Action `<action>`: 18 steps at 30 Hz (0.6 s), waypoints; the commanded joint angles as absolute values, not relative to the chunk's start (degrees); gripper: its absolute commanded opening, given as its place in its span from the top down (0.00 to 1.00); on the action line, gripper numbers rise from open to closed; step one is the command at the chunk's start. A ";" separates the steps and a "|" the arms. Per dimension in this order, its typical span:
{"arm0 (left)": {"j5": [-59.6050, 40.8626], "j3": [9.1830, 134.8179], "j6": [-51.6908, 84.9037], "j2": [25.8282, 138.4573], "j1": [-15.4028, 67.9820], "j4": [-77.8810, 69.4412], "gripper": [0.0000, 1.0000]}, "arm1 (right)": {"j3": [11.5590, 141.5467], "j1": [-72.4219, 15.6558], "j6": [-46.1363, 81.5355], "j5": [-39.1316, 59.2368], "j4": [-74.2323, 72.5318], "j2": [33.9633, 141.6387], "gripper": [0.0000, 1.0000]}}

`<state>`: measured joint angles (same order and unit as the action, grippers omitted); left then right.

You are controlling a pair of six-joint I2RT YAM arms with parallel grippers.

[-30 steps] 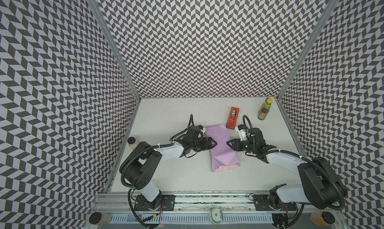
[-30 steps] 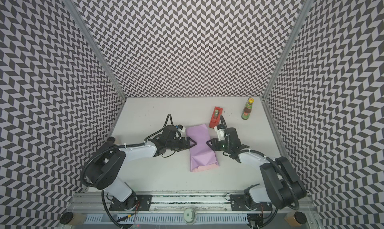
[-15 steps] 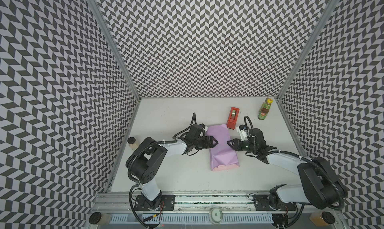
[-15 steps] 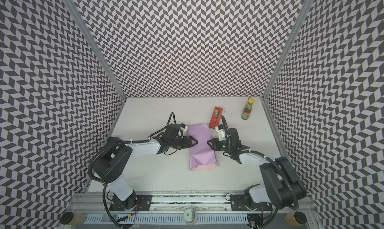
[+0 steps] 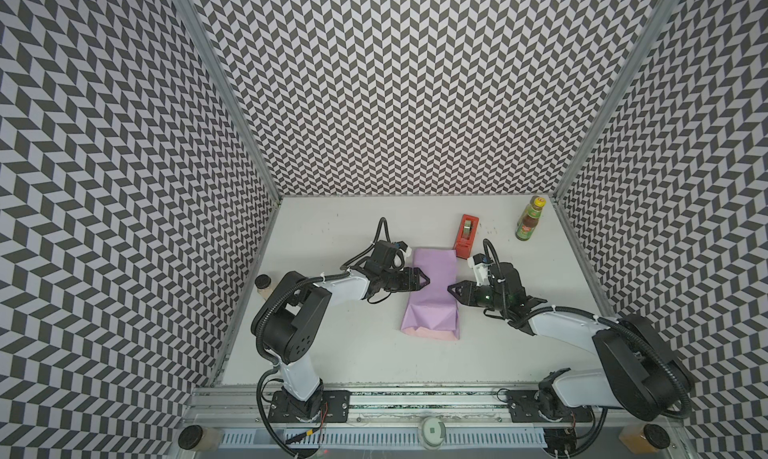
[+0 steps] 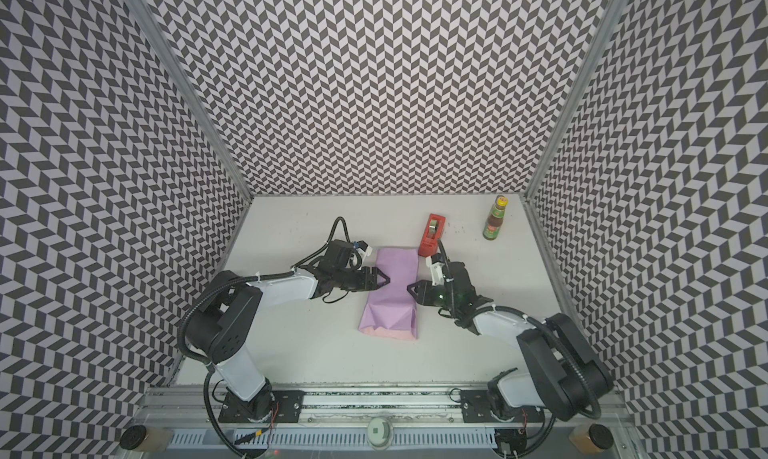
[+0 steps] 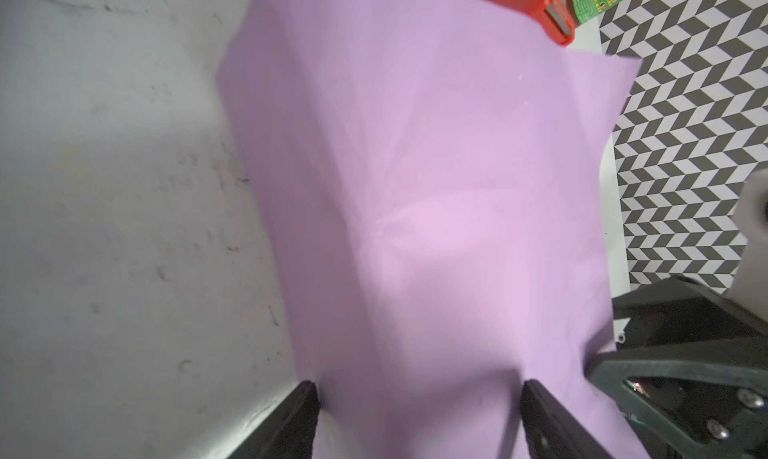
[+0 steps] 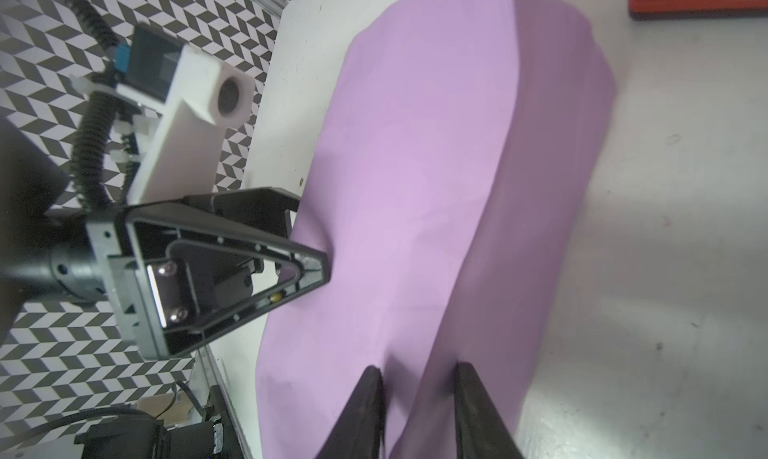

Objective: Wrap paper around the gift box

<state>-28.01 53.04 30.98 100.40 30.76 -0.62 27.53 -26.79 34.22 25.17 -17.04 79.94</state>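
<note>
Far left: we see a little jar point(image 5: 262, 283) sitting by the left wall at the edge of the table point(image 5: 332, 344), well away from everything else.

Left gripper: the left gripper point(image 5: 428, 279) comes in low from the left, with its tips over the left edge of the paper. In its wrist view the fingers point(image 7: 305, 398) are spread wide with purple sheet filling the whole gap. We can't tell if they're actually pressing on it.

Paper: the paper point(image 5: 430, 311) lies mid-table, lilac side up, folded into a long narrow bundle running front to back. A thin pink strip point(image 5: 428, 332) peeks out along the near end. It's creased.

Gift box: we can't see the gift box anywhere. The paper humps up in the middle, so whatever's under there is fully covered.

Right gripper: the right gripper point(image 5: 449, 299) sits at the right edge of the bundle, facing the left one. Its fingers point(image 8: 370, 394) are only a little apart, with a folded ridge of paper running between them. Honestly, we can't tell if that's a real squeeze.

Tape dispenser: the red tape dispenser point(image 5: 466, 234) is just beyond the far right corner of the paper, close to it.

Far right: a sauce bottle point(image 5: 528, 222) stands upright near the back right corner.
</note>
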 commanded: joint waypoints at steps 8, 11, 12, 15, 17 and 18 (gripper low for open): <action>-26.16 52.59 26.58 103.36 29.14 9.50 0.25 | 30.53 -28.48 34.25 24.79 -14.91 86.14 0.70; -26.54 51.97 26.35 102.63 29.13 9.92 0.25 | 32.00 -28.35 32.95 24.90 -13.80 87.43 0.70; -26.79 51.81 26.34 102.42 29.12 9.92 0.25 | 32.21 -28.22 32.80 25.04 -13.68 87.61 0.70; -26.89 50.94 26.67 101.91 29.13 9.33 0.25 | 32.91 -27.73 31.77 24.95 -12.88 87.96 0.69; -26.89 50.57 26.89 102.42 29.16 9.09 0.26 | 33.52 -27.47 31.10 24.96 -12.15 88.23 0.69; -27.11 50.23 27.10 102.69 29.10 8.90 0.26 | 33.78 -27.36 30.82 25.09 -11.85 88.31 0.68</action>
